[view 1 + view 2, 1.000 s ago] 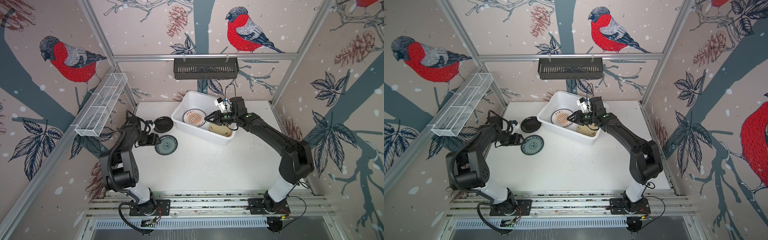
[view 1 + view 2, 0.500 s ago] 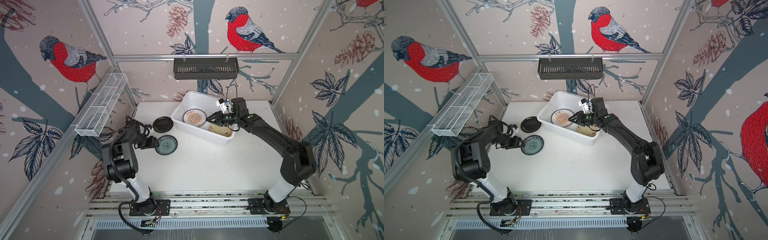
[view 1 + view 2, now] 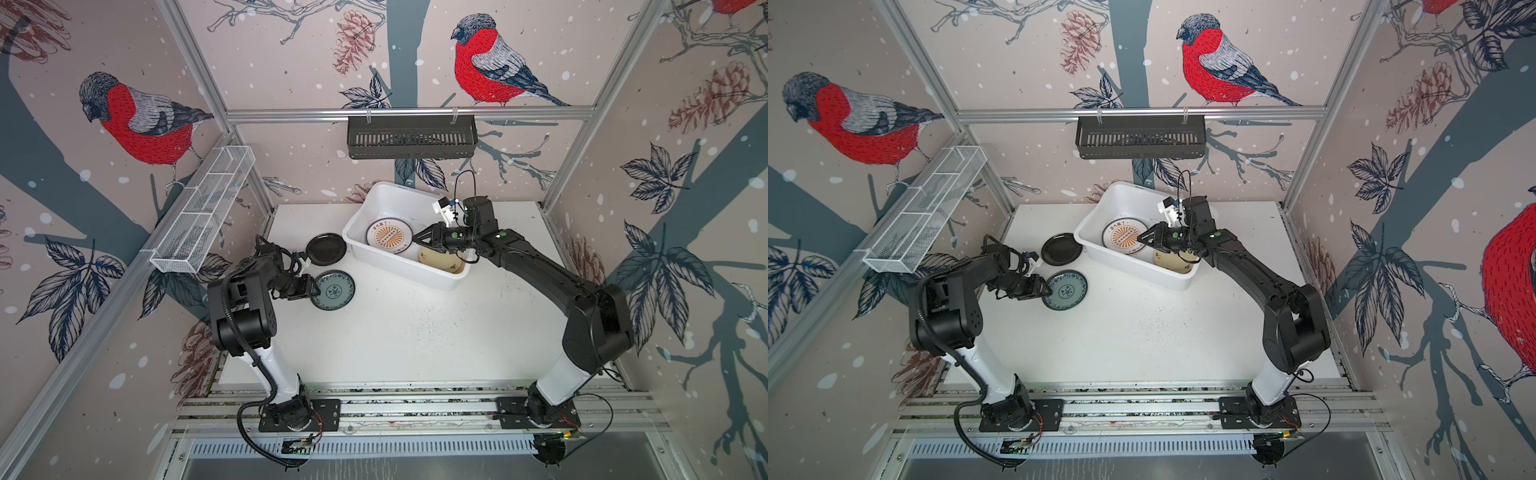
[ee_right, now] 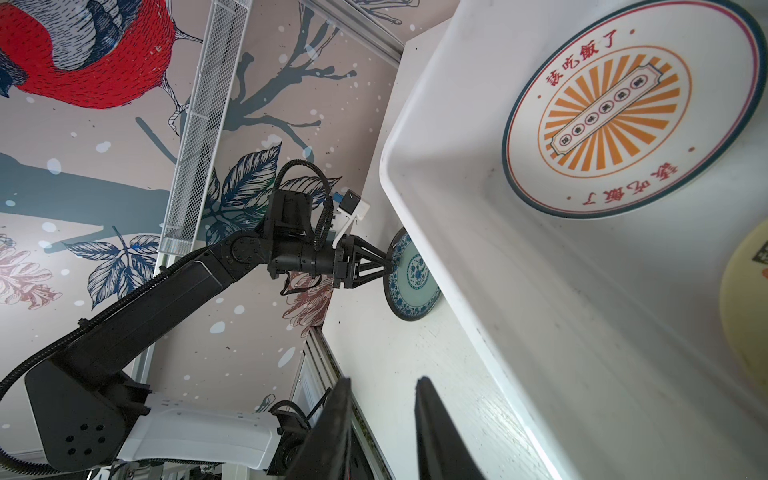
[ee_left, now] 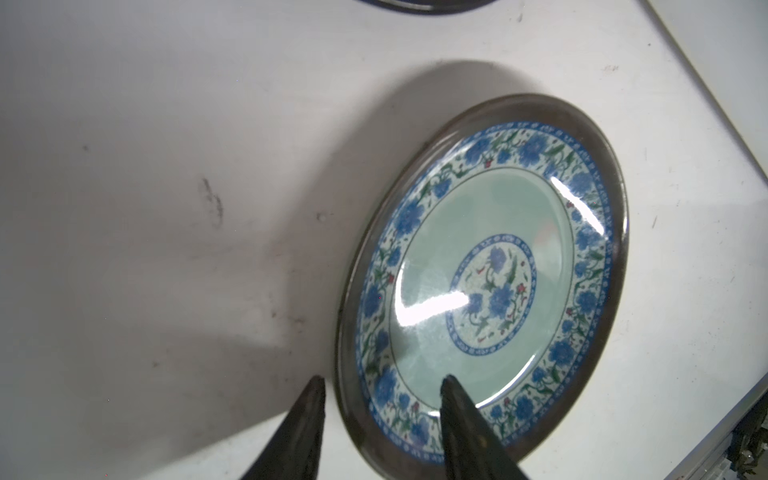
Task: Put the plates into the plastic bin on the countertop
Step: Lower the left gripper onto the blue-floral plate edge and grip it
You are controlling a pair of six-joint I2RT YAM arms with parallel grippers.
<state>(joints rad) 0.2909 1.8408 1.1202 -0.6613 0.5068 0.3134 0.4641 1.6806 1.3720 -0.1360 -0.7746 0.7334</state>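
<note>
A teal-patterned plate (image 3: 334, 289) (image 3: 1066, 289) (image 5: 490, 282) lies flat on the white countertop (image 3: 415, 332). My left gripper (image 3: 312, 286) (image 3: 1047, 289) (image 5: 383, 379) straddles its near rim, one finger outside, one over the patterned border, jaws open with a gap at the rim. A black plate (image 3: 326, 248) (image 3: 1062, 248) lies just beyond, beside the plastic bin (image 3: 399, 266) (image 3: 1129, 262) (image 4: 457, 166). Inside the bin lie an orange-sunburst plate (image 3: 390, 236) (image 4: 623, 112) and a cream plate (image 3: 442, 259) (image 4: 748, 299). My right gripper (image 3: 415, 240) (image 3: 1140, 239) (image 4: 384, 380) hovers over the bin, open and empty.
A black slotted basket (image 3: 411, 137) hangs on the back rail. A white wire-mesh rack (image 3: 203, 216) juts from the left wall above my left arm. Aluminium rails (image 3: 415, 407) edge the front. The bin sits askew at the back centre.
My left gripper's jaws have narrowed around the teal plate's rim and the arm has drawn in closer. The right gripper has stayed over the bin.
</note>
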